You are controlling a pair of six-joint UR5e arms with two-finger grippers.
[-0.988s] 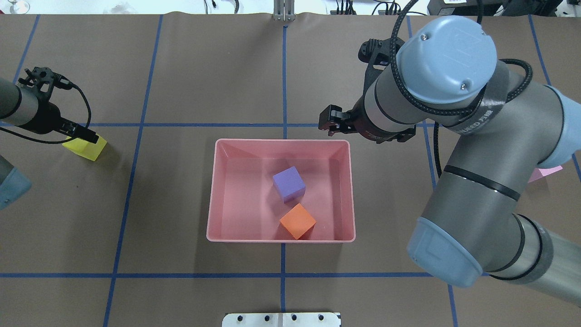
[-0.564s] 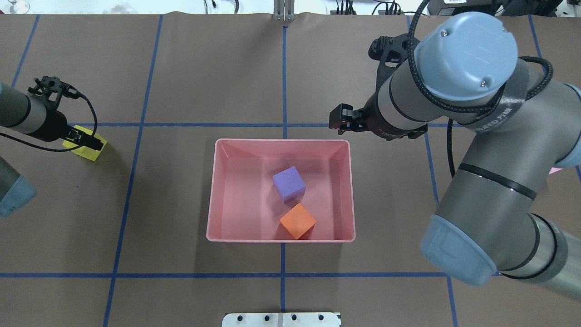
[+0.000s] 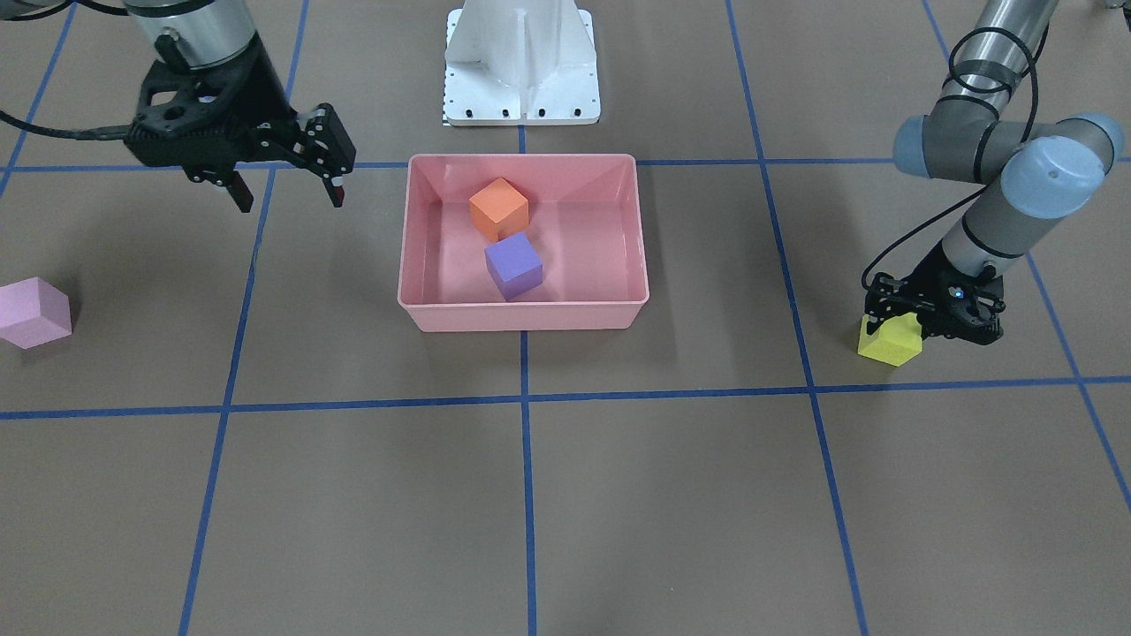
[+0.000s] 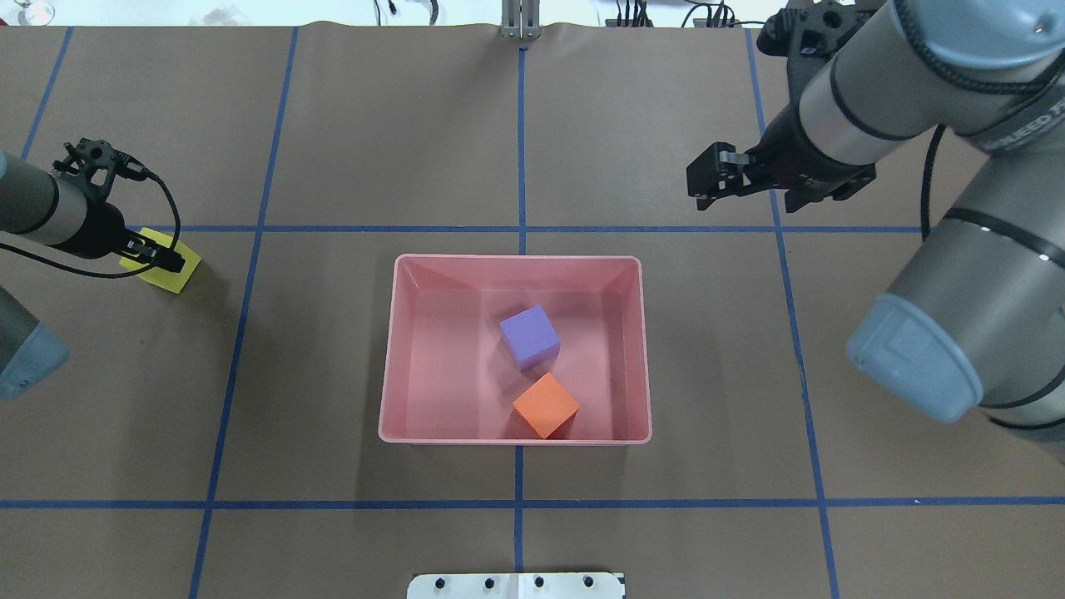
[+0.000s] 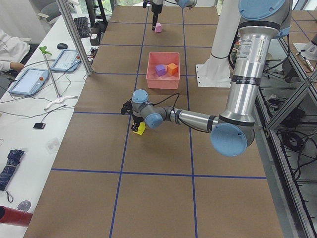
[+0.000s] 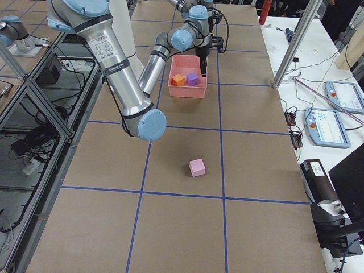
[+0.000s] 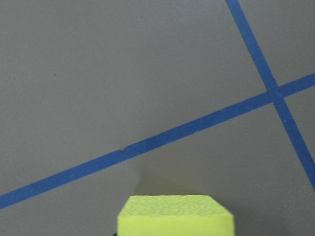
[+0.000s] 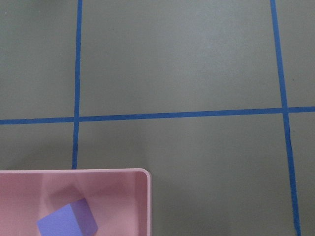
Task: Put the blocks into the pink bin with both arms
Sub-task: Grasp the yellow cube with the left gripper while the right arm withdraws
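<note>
The pink bin (image 4: 516, 259) sits mid-table with the purple block (image 4: 529, 335) and the orange block (image 4: 545, 404) inside it. The yellow block (image 4: 172, 270) lies on the table at the left. My left gripper (image 4: 156, 254) is down over it with its fingers around it, and they look open; the left wrist view shows the yellow block (image 7: 174, 216) close below. My right gripper (image 3: 287, 187) is open and empty, in the air beyond the bin's far right corner. The light pink block (image 3: 34, 311) lies far out on my right side, hidden by my right arm in the overhead view.
The white base pedestal (image 3: 521, 62) stands behind the bin on the robot's side. Blue tape lines (image 4: 521, 141) cross the brown table cover. The right wrist view shows the bin's corner (image 8: 143, 178) and the purple block (image 8: 66, 221) at its lower left.
My right gripper has moved right and away from the bin's far edge, staying open. My left gripper has lowered onto the yellow block, covering more of it.
</note>
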